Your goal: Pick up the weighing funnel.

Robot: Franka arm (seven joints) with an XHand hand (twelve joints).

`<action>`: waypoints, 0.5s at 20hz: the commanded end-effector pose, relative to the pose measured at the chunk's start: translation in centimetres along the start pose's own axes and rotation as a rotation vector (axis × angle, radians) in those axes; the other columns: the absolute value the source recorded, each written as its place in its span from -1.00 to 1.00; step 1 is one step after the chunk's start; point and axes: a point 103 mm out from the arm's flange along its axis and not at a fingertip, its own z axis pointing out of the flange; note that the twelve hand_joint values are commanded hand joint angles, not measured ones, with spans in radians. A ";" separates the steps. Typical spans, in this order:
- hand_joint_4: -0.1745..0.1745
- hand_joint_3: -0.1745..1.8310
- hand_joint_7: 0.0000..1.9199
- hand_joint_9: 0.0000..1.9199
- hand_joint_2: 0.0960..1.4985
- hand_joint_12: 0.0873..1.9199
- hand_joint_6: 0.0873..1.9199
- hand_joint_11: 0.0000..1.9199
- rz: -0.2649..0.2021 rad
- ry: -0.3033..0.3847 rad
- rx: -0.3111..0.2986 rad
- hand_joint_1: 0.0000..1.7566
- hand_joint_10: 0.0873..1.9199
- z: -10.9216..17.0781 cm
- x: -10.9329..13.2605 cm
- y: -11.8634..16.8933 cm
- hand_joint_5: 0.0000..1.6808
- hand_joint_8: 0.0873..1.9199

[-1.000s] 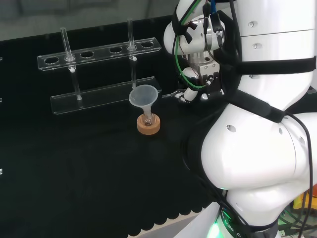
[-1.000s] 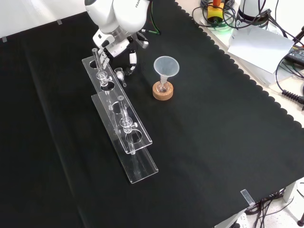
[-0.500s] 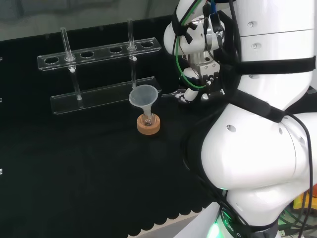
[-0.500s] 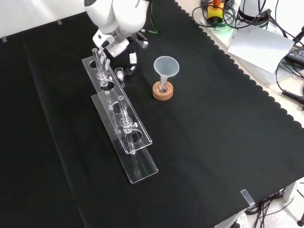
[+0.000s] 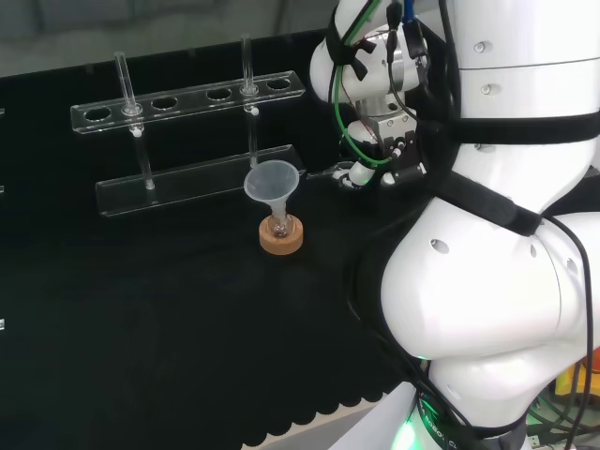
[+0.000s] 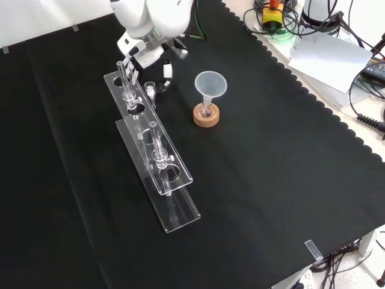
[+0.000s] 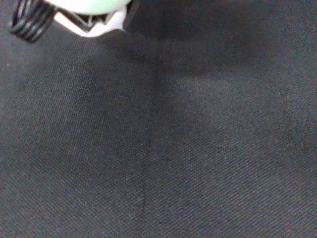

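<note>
The weighing funnel [image 6: 149, 90] is a small clear piece hanging just above the cloth beside the far end of the tube rack in the front view. The black and white hand [image 6: 166, 68] is right over it, with fingers curled down onto it. In the head view the hand [image 5: 360, 172] is tucked under the arm's wrist, and the funnel's thin clear stem [image 5: 321, 173] pokes out to the left of it. The wrist view looks down on black cloth, with a blurred white part of the hand [image 7: 91, 20] in it.
A clear two-tier tube rack [image 6: 153, 158] with upright glass tubes runs along the cloth close to the hand. The big funnel [image 6: 210, 85] stands in a small flask on a cork ring [image 6: 206, 116] to the right. Cables and paper [image 6: 328, 54] lie beyond the cloth's scalloped edge.
The hand has risen a little and the small clear piece has moved up with it. The rack and the big funnel have stayed put.
</note>
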 end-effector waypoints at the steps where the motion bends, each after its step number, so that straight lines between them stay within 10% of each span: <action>1: 1.00 -0.04 -0.57 -0.24 -0.22 0.35 -0.03 -0.59 0.006 0.051 0.016 0.24 -0.50 -1.9 -1.0 -1.0 0.35 -0.37; 10: 1.00 -0.03 -0.53 -0.22 -0.22 0.34 -0.04 -0.57 0.030 0.043 -0.001 0.25 -0.49 -4.5 -1.6 -3.4 0.36 -0.36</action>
